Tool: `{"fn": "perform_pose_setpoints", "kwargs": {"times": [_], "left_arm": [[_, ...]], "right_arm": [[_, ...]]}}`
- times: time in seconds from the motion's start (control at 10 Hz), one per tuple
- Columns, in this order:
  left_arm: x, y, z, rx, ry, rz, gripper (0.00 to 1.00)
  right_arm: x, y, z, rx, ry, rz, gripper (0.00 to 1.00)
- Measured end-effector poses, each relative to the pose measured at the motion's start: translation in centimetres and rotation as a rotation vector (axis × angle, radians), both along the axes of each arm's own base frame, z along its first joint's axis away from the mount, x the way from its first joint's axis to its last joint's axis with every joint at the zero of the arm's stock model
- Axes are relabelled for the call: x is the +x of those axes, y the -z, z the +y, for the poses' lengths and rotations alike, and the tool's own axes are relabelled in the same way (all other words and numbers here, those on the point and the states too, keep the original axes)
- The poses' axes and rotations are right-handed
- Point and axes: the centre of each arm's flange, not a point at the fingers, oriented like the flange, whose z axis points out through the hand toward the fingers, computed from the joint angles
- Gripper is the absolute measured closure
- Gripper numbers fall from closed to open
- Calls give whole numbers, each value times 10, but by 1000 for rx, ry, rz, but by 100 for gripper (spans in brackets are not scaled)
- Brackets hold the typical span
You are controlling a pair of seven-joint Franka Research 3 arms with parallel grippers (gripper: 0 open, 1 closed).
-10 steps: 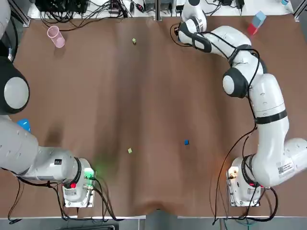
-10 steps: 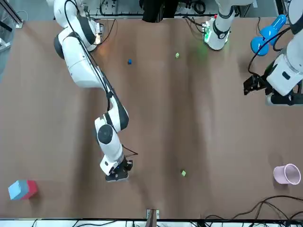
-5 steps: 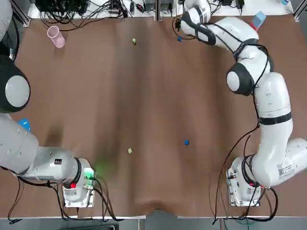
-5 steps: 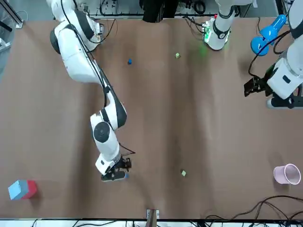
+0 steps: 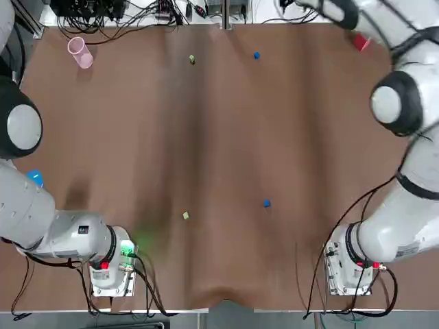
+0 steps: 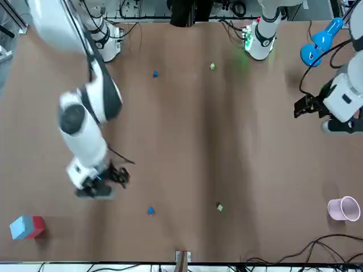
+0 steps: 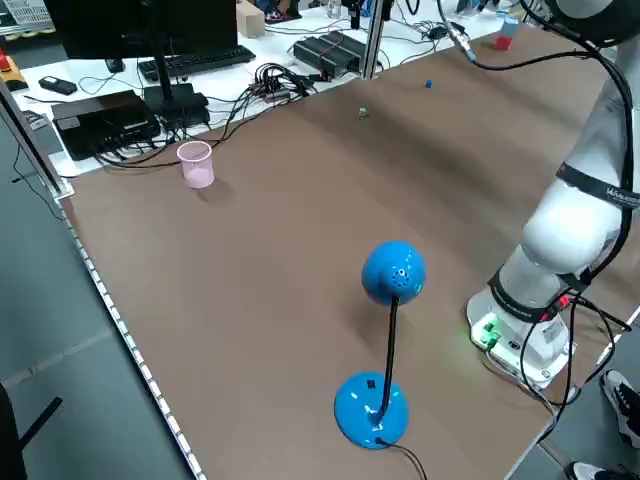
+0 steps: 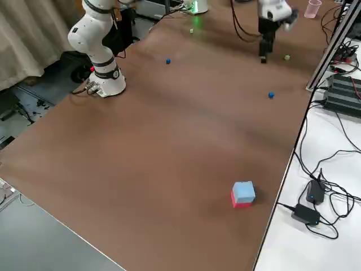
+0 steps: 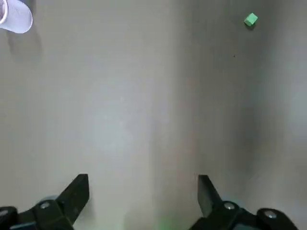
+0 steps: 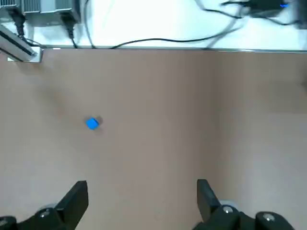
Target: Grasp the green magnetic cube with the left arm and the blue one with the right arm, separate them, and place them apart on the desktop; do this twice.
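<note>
All four little cubes lie singly on the brown worktop (image 5: 226, 137), so the second separation looks finished to me. A small green magnetic cube (image 5: 192, 59) and a small blue magnetic cube (image 5: 256, 55) sit apart along the far edge, and another green cube (image 5: 185, 216) and another blue cube (image 5: 266, 203) sit apart near the robot. The right end effector (image 10: 141, 188) hangs raised over the far right of the worktop, beside the far blue cube and not touching it. Its fingers are spread with nothing between them, and the long white arm stretches out with its elbow high. The left end effector (image 9: 143, 180) is likewise spread and empty, held over the left side on a folded arm and well away from every cube. I'd say nothing is left to grasp; the next move only calls for drawing the right arm back without brushing the far blue cube.
</note>
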Motion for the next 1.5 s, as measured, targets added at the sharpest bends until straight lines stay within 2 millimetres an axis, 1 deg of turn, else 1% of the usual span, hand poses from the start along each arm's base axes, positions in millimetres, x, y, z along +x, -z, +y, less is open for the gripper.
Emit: {"fn": "perform_pose_setpoints", "kwargs": {"times": [0.1, 0.2, 0.3, 0.4, 0.5, 0.6, 0.7, 0.8, 0.9, 1.0, 1.1, 1.2, 1.5], "left_arm": [[0, -1, 1, -3, -1, -3, 0], [-1, -2, 0, -4, 1, -5, 0], [0, -3, -1, -4, 3, -8, 0], [0, -3, -1, -4, 4, -10, 0], [0, -3, -2, -4, 5, -10, 0], [-1, -4, -4, -3, 10, -11, 0], [-2, -6, -8, 12, 20, -18, 0], [-4, -12, -13, 32, 30, -32, 0], [-7, -20, -16, 39, 35, -46, 0], [-10, -25, -17, 40, 38, -54, 0], [-11, -25, -21, 39, 44, -55, 0], [-11, -24, -23, 39, 48, -52, 0], [-10, -23, -23, 39, 50, -51, 0]], "right_arm": [[-25, -36, -24, 1, 16, 54, 0], [-50, -65, -46, 4, 37, 116, 0], [-69, -87, -68, 1, 40, 166, 0], [-81, -104, -93, 0, 23, 199, 0], [-88, -115, -122, 8, -1, 218, 0], [-91, -120, -151, 16, -39, 233, 2], [-93, -120, -174, 18, -68, 249, 2], [-94, -113, -189, 19, -77, 266, 1], [-94, -105, -198, 18, -78, 276, 1], [-94, -102, -202, 18, -80, 276, 1], [-95, -103, -200, 18, -82, 272, 0], [-96, -105, -197, 19, -89, 267, 0], [-96, -108, -181, 24, -117, 253, 0]]}}
